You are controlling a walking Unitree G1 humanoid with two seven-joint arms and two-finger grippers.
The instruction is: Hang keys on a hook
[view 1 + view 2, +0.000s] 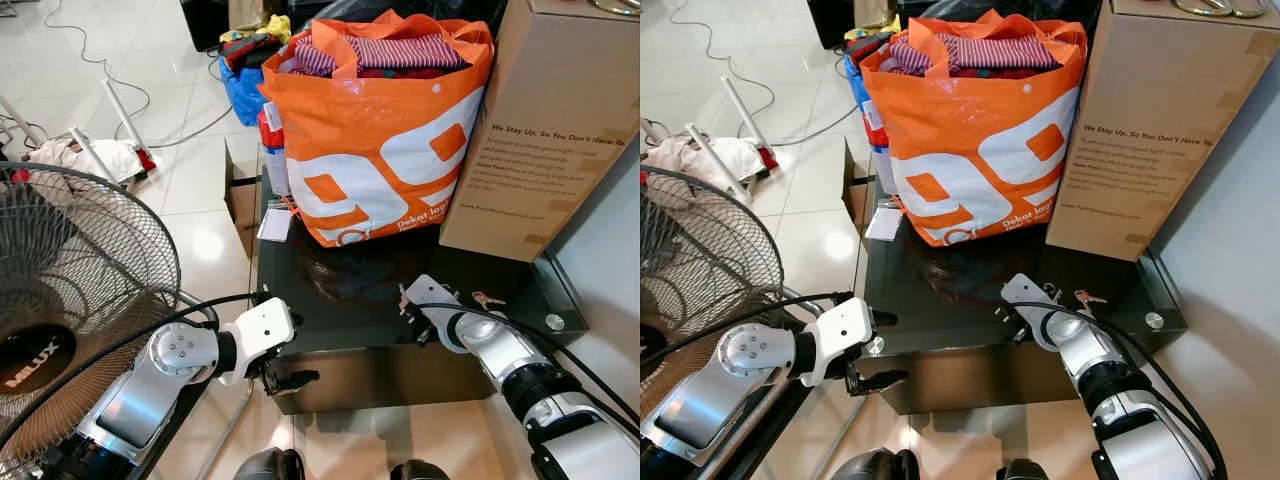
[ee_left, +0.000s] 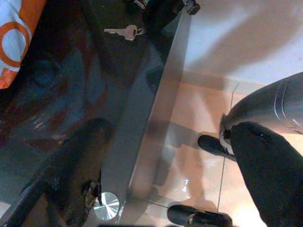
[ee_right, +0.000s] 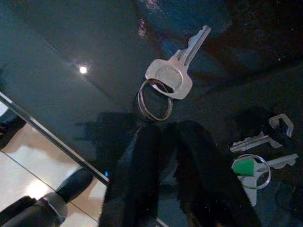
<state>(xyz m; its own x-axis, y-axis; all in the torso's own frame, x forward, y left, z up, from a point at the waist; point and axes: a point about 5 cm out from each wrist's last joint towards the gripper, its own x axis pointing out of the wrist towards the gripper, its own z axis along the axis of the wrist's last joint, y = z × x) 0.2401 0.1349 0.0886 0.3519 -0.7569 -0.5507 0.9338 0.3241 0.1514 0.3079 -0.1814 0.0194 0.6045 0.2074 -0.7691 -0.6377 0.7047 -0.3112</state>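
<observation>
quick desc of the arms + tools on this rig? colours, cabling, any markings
Both arms are silver metal tubes with white joint housings; the left arm has a round silver hub with bolt holes. Black cables loop along each, clearest on the right arm. Each tool has two long black fingers. No markings are readable on the arms.

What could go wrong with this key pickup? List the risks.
1. The silver key and its ring lie flat on the glossy dark glass table, so the right gripper, its fingers close together just short of the ring, may push it along instead of lifting it.
2. A second bunch with a green tag lies close by; the fingers could snag it.
3. The key lies fairly near the table edge and could slide off.
</observation>
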